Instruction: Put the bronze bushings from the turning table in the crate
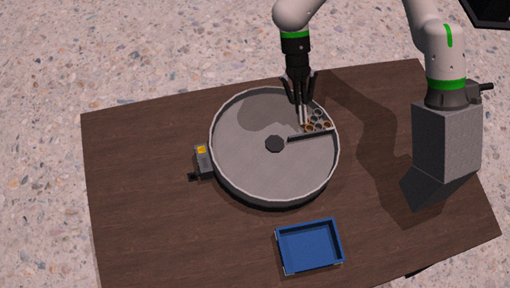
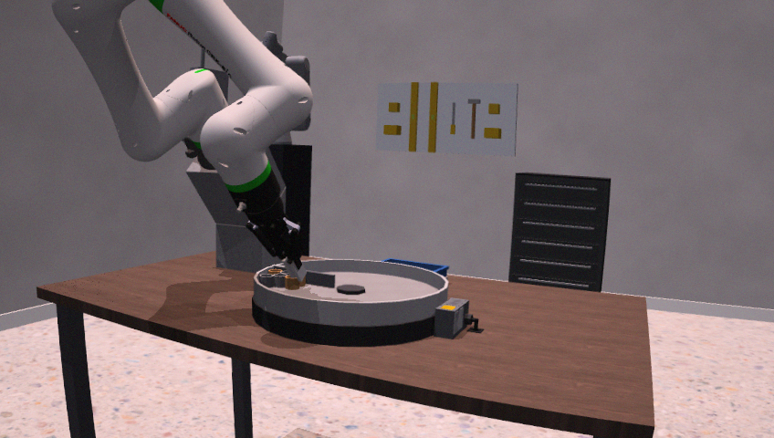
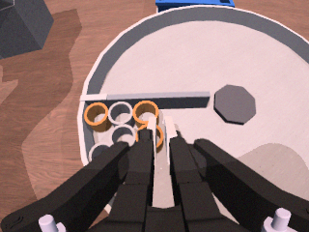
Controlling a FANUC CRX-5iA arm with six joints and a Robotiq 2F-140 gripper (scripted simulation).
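The brown table (image 1: 154, 218) carries the round turning table (image 1: 216, 173) near its middle. A small grey box (image 1: 203, 161) touches the turning table's rim. The blue crate (image 1: 309, 245) lies near it, the grey arm base (image 1: 440, 158) well apart.

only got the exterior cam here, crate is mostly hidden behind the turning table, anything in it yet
observer: no, the top view shows only bare floor inside the blue crate.
operator: how many bronze ones in that pocket
observer: the wrist view shows three bronze bushings mixed with three steel bushings, all behind the divider.
operator: has the gripper got one
observer: the wall of a bronze one is in the thin gap between its fingertips. The nearest bronze bushing is partly hidden behind one fingertip.
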